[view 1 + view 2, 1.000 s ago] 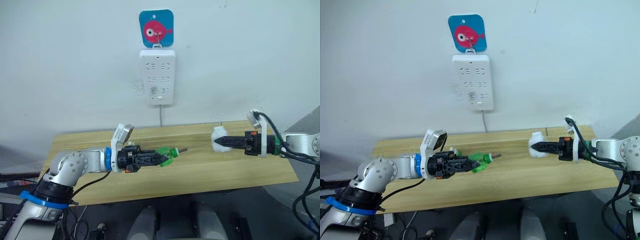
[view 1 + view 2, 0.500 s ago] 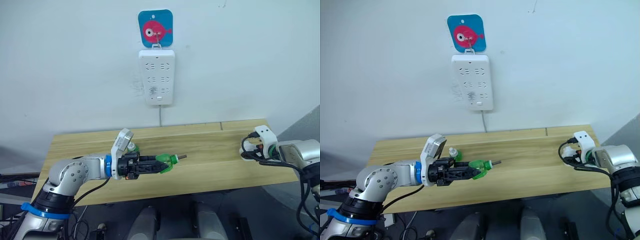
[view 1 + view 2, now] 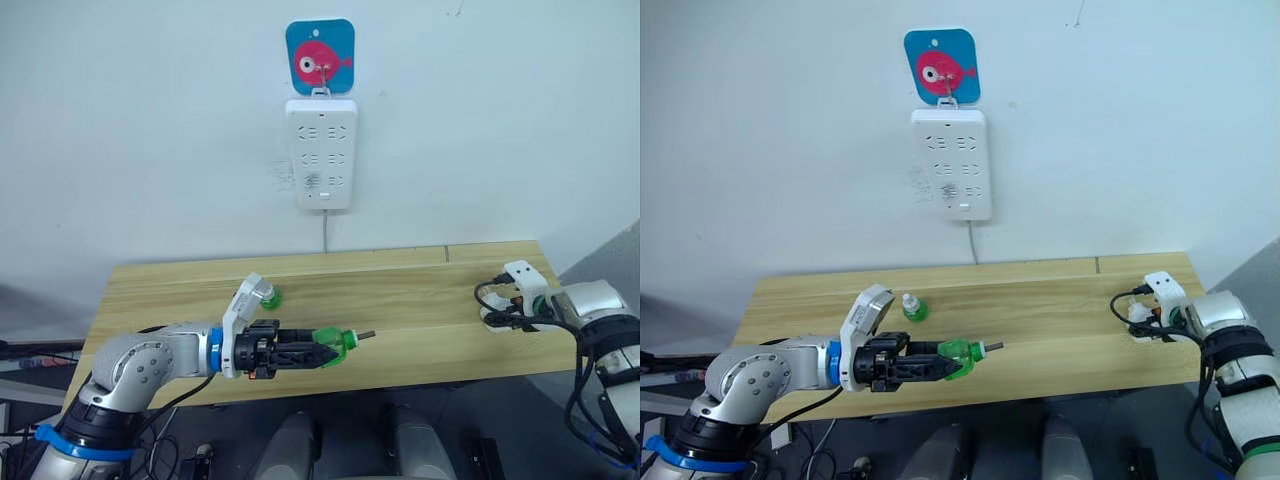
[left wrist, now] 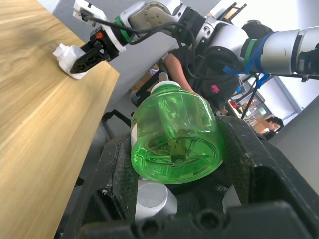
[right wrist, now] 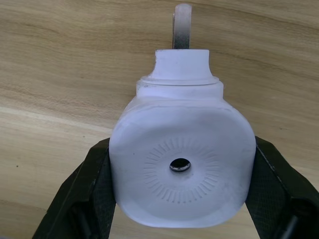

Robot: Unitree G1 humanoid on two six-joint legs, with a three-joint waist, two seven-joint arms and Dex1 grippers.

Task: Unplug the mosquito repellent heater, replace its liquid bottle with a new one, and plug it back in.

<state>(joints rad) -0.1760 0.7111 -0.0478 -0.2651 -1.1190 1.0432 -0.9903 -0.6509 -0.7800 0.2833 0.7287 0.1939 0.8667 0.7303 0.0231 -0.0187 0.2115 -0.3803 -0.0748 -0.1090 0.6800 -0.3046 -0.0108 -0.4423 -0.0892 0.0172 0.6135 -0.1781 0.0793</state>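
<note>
Left eye view shows the wooden table [image 3: 420,300] below a white wall, where the long power strip [image 3: 322,152] hangs under a blue card with a pink fish [image 3: 320,58]; none of its sockets is occupied. So the heater is already unplugged, and I judge the step in hand to be the change of the bottle.

On the right end of the table, midway between the front and back edges, the right gripper [image 5: 179,199] is clamped on the mosquito repellent heater [image 5: 180,162]. In the right wrist view its two black fingers press the sides of the white rounded body, the round vent hole faces the camera, and the plug with its metal prongs points away over the wood, with no bottle in the heater.

The left gripper [image 3: 318,352] holds a green bottle [image 3: 336,345] firmly between its fingers, lying horizontal above the front part of the table, its wick tip pointing toward the right arm. The two are well apart.

A second small green bottle [image 3: 911,307] stands upright on the table behind the left arm. Which one is the new bottle I cannot tell.

If the held bottle is the new one, the next move calls for bringing both arms together, lining the wick with the opening of the heater, and then screwing it in. A small tilt could make the wick miss the opening.
</note>
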